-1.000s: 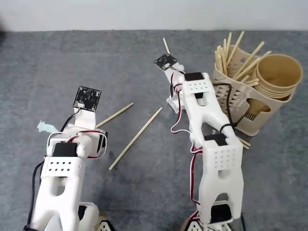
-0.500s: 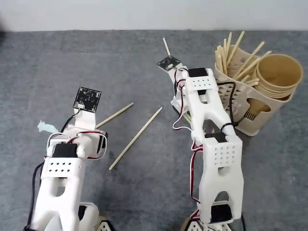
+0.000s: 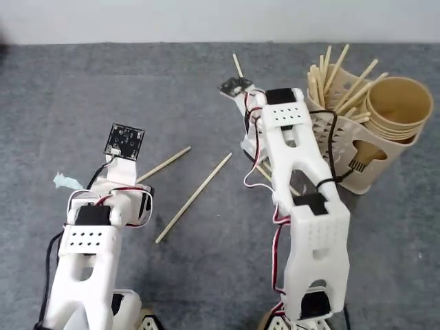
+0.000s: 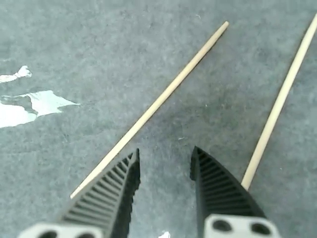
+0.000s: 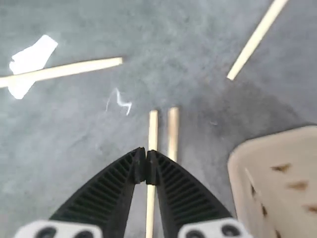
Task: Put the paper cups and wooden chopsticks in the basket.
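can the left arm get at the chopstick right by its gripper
Probably yes: the left gripper is open and the chopstick lies uncovered close by it, with nothing on top or in between.

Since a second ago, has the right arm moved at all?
Yes. The right arm has shifted slightly toward the far edge of the table, its upper block now farther along beside the basket.
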